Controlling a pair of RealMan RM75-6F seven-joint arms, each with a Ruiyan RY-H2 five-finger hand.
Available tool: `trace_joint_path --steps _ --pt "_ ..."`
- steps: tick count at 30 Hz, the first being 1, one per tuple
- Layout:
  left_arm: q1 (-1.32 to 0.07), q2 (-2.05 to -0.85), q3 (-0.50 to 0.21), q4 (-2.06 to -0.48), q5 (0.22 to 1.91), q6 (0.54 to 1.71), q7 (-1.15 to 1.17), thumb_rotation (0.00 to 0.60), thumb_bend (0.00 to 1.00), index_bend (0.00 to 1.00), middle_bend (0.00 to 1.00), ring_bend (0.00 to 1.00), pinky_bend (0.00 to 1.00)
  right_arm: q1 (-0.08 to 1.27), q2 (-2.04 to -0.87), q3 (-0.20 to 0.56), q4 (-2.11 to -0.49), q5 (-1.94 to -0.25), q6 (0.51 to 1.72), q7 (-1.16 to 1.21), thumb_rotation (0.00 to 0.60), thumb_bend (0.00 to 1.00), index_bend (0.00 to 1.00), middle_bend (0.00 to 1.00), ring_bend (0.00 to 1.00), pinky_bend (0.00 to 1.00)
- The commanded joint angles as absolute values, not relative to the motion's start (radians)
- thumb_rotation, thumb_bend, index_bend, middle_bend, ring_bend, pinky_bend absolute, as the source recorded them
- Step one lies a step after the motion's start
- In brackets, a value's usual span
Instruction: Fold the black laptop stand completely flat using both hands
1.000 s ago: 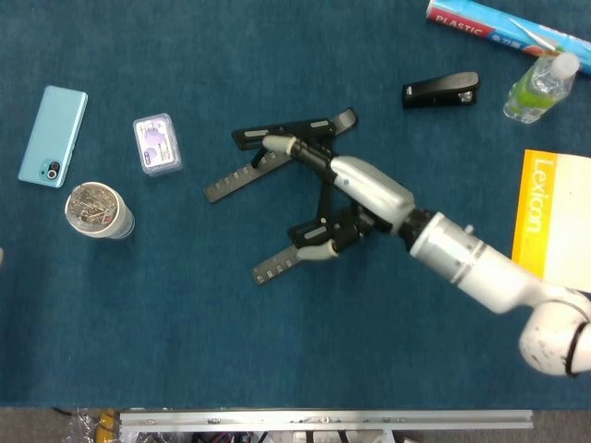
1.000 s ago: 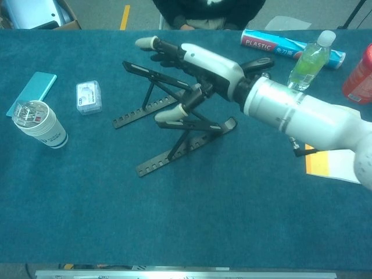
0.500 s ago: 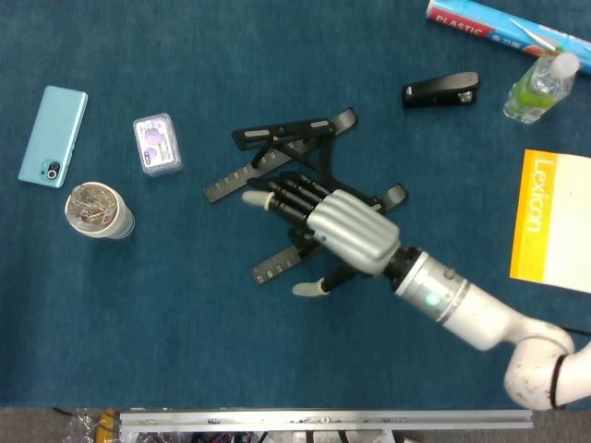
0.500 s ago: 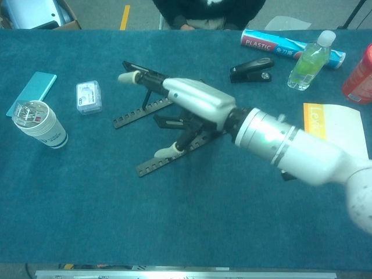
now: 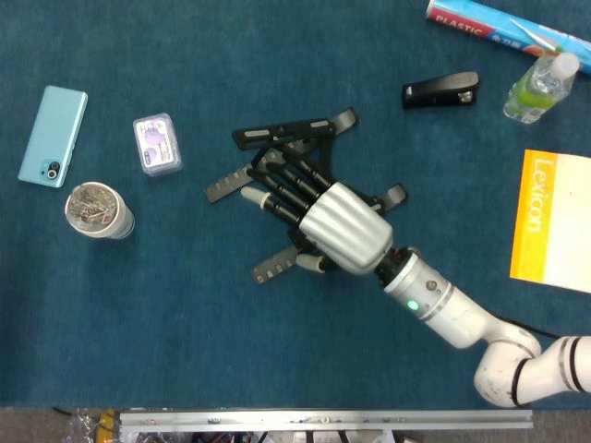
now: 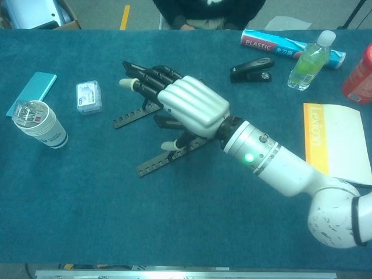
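Observation:
The black laptop stand [image 5: 284,130] lies in the middle of the blue table, its notched rails [image 5: 273,267] reaching toward the lower left. My right hand [image 5: 337,226] lies palm down on top of it, fingers stretched out side by side toward the upper left. The thumb tip shows beside the lower rail. In the chest view the same hand [image 6: 189,104] covers the stand's [image 6: 132,117] centre, so the hinges are hidden. The stand is propped open on the table. Neither view shows my left hand.
A light blue phone [image 5: 53,136], a paper cup [image 5: 97,209] and a small clear box [image 5: 155,144] sit at the left. A black stapler [image 5: 441,90], a bottle [image 5: 542,85], a plastic wrap box [image 5: 499,28] and a yellow book [image 5: 554,221] are at the right.
My right hand has turned from a sideways grip on the raised stand to palm down over it. The stand has stayed as it was.

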State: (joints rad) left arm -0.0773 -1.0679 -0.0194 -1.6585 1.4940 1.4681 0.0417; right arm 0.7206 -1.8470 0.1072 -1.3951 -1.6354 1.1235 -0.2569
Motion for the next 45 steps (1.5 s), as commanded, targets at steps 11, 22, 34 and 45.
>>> trace_joint_path --steps 11,22,34,45 --pt "-0.082 -1.065 -0.02 -1.66 1.497 1.463 0.043 0.6 0.25 0.0 0.0 0.0 0.0 0.715 -1.866 0.149 -1.279 -1.678 1.252 -0.279 0.6 0.01 0.0 0.0 0.0 0.0" --pt "-0.093 -1.058 -0.016 -1.67 1.507 1.447 0.053 0.6 0.25 0.0 0.0 0.0 0.0 0.641 -1.762 0.138 -1.343 -1.671 1.346 -0.323 0.6 0.01 0.0 0.0 0.0 0.0" --pt "-0.103 -1.061 -0.013 -1.681 1.518 1.438 0.068 0.6 0.25 0.0 0.0 0.0 0.0 0.562 -1.669 0.137 -1.391 -1.631 1.409 -0.317 0.6 0.01 0.0 0.0 0.0 0.0" --pt "-0.102 -1.062 -0.011 -1.69 1.522 1.445 0.08 0.6 0.25 0.0 0.0 0.0 0.0 0.531 -1.641 0.135 -1.395 -1.612 1.417 -0.3 0.6 0.01 0.0 0.0 0.0 0.0"
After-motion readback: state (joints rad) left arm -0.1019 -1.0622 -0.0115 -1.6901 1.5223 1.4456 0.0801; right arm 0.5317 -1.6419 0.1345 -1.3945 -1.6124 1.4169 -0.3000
